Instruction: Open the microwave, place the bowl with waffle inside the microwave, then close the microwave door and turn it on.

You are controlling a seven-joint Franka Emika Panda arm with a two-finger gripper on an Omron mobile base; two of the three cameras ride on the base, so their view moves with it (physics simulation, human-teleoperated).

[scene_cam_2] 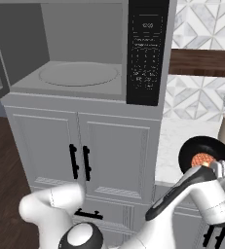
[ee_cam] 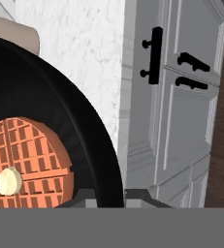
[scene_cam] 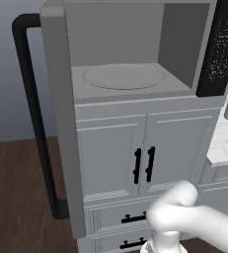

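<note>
Bowl, small, round and glossy black [scene_cam_2: 205,154], sits at the gripper [scene_cam_2: 216,170] over the white marble counter [scene_cam_2: 175,141], low and to the right of the microwave. A round orange-brown waffle with a fine grid and a pale centre dot [ee_cam: 28,162] lies flat inside it. In the hand view the gripper's two dark tips flank the bowl's rim at the bottom edge, so it appears to be clamped on that rim, though the contact itself is hard to make out.

The large grey box-shaped microwave [scene_cam_2: 84,48] stands open above white panelled cabinet doors with short black handles [scene_cam_2: 80,160]. Its wide grey-framed door with a long black bar handle [scene_cam: 36,113] is swung out to the left. The round glass turntable [scene_cam_2: 79,74] lies bare, up and to the left of the bowl. Carrying the bowl there probably calls for a lift and a leftward reach, with the bowl kept level.
</note>
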